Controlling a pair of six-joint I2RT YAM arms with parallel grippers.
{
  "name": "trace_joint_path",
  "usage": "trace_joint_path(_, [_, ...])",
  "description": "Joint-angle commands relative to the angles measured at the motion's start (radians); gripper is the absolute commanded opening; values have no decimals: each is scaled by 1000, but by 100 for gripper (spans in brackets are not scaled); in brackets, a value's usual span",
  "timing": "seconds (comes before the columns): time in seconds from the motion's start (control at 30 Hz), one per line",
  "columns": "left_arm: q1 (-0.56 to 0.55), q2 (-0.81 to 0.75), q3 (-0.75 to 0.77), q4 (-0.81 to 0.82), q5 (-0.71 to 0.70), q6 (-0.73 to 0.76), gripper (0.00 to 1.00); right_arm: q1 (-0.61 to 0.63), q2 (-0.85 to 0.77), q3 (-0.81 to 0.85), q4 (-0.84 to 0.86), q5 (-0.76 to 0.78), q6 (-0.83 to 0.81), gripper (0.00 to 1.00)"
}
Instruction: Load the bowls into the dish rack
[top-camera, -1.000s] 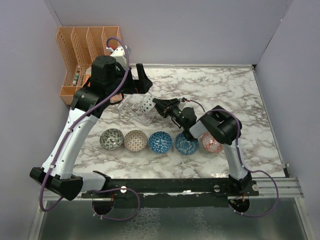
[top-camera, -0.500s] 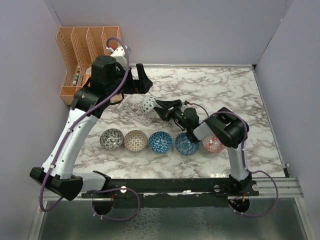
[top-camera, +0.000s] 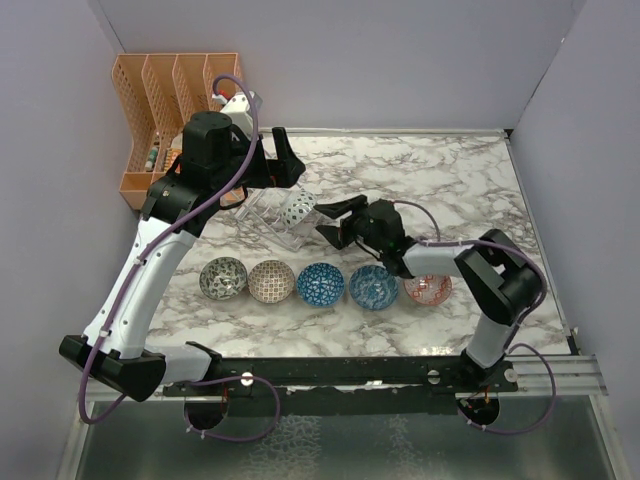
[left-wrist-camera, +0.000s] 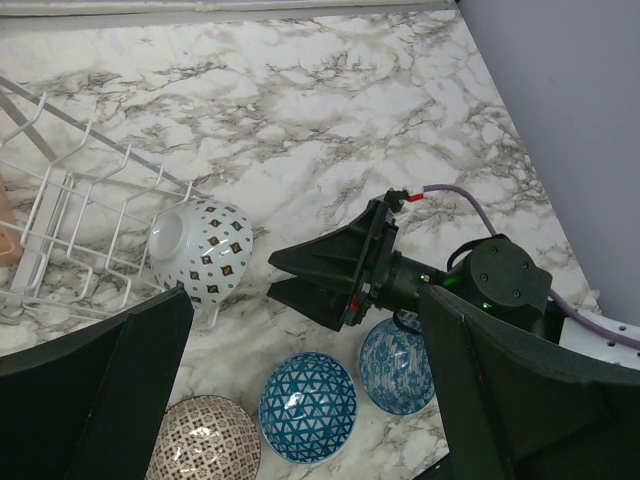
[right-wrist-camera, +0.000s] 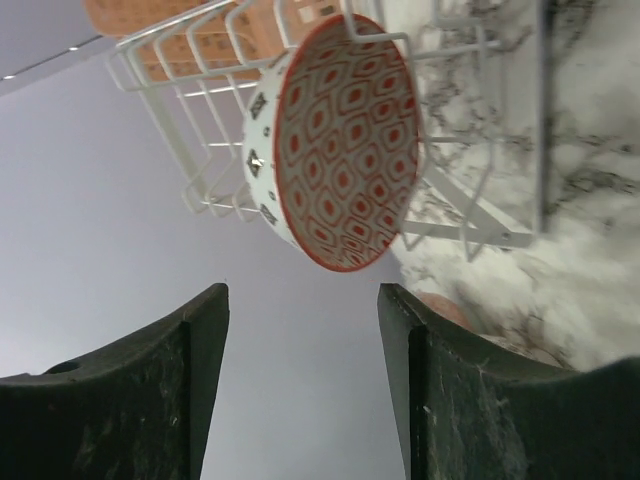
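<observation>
Look from above and the red-and-white bowl (top-camera: 296, 208) is only a small pale spot in the dish rack (top-camera: 262, 215). Your right wrist camera shows it best. It stands on its edge between the thin bars, tipped a bit, with red-orange diamond shapes inside and a red rim. Your left wrist camera shows its back, white with little dark diamonds.

Your right gripper (top-camera: 334, 221) is just beside that bowl, fingers spread, with nothing between them. Your left gripper (top-camera: 283, 163) hangs near the rack, fingers far apart, holding nothing.

Only the top view shows the whole row on the tabletop (top-camera: 450, 180): grey bowl (top-camera: 223, 277), beige bowl (top-camera: 271, 281), blue bowl (top-camera: 320, 283), second blue bowl (top-camera: 373, 286), pink-red bowl (top-camera: 428, 288).
</observation>
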Motion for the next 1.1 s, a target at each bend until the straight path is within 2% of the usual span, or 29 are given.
trace_joint_path(0.0, [-3,-33,-2,17,-3,-4,99,-10,-134,38,-363,19,-147,61])
trace_joint_path(0.1, [-2,-39,5,12,-3,-2,99,-29,-235,125,-658,45,-316,62])
trace_joint_path(0.2, [-2,-54,6,8,6,1,99,-47,-303,248,-1044,112,-496,63])
trace_joint_path(0.3, [-2,-70,7,5,12,4,99,-51,-342,369,-1423,257,-628,63])
trace_joint_path(0.43, [-2,-88,-1,6,13,10,99,-51,-376,471,-1795,467,-719,60])
trace_joint_path(0.53, [-2,-100,-20,9,29,5,99,-51,-392,484,-2001,534,-710,57])
trace_joint_path(0.63, [-4,-120,-59,24,48,-4,99,-51,-427,445,-2087,534,-695,56])
trace_joint_path(0.7, [-4,-130,-82,33,52,-6,99,-58,-453,409,-2084,539,-688,55])
trace_joint_path(0.97, [-13,-142,-90,31,59,-6,99,-101,-384,337,-1917,538,-782,54])
trace_joint_path(1.07, [-13,-144,-86,26,62,-10,99,-134,-359,312,-1821,495,-817,54])
